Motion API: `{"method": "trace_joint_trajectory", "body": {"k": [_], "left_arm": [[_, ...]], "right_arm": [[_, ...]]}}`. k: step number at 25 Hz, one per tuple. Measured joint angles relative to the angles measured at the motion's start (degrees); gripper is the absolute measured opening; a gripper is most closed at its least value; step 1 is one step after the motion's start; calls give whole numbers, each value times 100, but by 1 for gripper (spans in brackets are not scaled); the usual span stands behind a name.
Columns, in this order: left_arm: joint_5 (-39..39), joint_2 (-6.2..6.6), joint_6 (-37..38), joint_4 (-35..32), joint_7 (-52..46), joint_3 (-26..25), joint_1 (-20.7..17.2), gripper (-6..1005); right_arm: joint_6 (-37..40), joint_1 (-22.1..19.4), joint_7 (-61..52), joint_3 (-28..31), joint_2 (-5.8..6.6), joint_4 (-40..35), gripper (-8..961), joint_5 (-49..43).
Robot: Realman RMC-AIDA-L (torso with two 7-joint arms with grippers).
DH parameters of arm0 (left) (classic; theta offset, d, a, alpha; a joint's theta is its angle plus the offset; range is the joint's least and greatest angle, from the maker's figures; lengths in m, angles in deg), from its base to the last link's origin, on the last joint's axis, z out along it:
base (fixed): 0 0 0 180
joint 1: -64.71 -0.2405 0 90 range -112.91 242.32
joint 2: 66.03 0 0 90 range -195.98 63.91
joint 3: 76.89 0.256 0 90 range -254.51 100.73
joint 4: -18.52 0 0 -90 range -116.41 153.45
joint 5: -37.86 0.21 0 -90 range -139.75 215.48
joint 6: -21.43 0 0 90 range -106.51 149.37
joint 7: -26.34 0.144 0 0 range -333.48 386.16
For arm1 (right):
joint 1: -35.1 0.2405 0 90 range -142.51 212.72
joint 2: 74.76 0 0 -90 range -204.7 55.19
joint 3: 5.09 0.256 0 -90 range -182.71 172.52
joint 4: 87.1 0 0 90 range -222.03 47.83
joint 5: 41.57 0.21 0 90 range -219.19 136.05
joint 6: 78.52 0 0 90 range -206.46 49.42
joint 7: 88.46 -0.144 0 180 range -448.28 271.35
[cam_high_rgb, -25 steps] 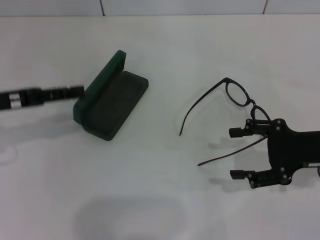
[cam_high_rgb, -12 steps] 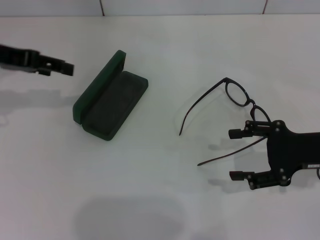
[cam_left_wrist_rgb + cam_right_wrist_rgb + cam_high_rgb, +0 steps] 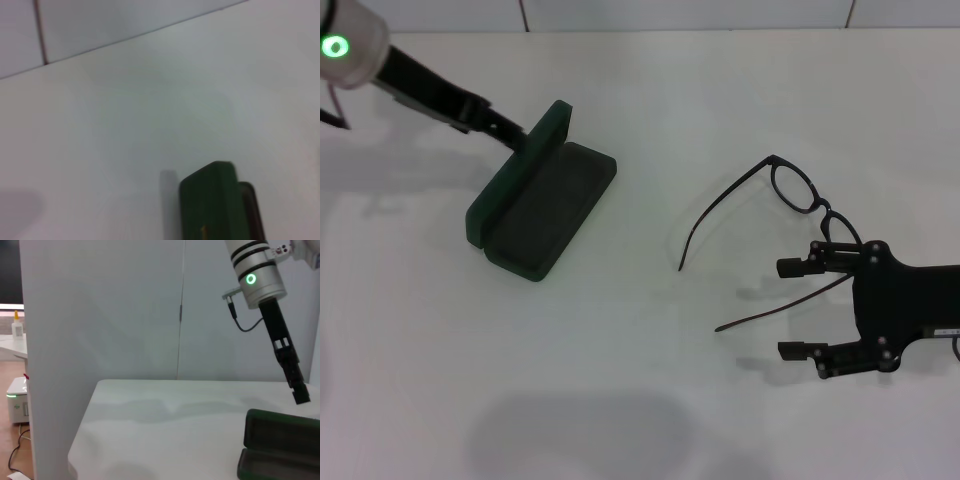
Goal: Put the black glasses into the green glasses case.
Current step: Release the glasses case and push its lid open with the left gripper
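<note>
Over the last second the left gripper (image 3: 515, 135) has been swung away from the green glasses case (image 3: 542, 205) and brought back down to the raised lid's far end; whether its fingers are parted cannot be told. The case lies open, ready for loading. The right gripper (image 3: 788, 308) is spread wide, empty, straddling one temple of the black glasses (image 3: 775, 215) on the table (image 3: 640, 400)
</note>
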Motion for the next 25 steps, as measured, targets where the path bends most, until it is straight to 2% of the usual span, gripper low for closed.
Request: {"method": "trace_joint_trajectory", "body": {"k": [3, 8, 13, 25], "left_arm": [[18, -88, -141, 208, 14, 12, 133, 819], [47, -144, -263, 472, 19, 47, 232, 819], [100, -150, -429, 543, -26, 246, 237, 818], [288, -162, -592, 673, 2, 311, 211, 817]], "right_arm": [[-39, 0, -1, 0, 0, 4, 797, 0], [-69, 12, -1, 0, 0, 4, 797, 0], [-115, 3, -1, 0, 0, 4, 797, 0], [-163, 0, -1, 0, 0, 4, 797, 5]]}}
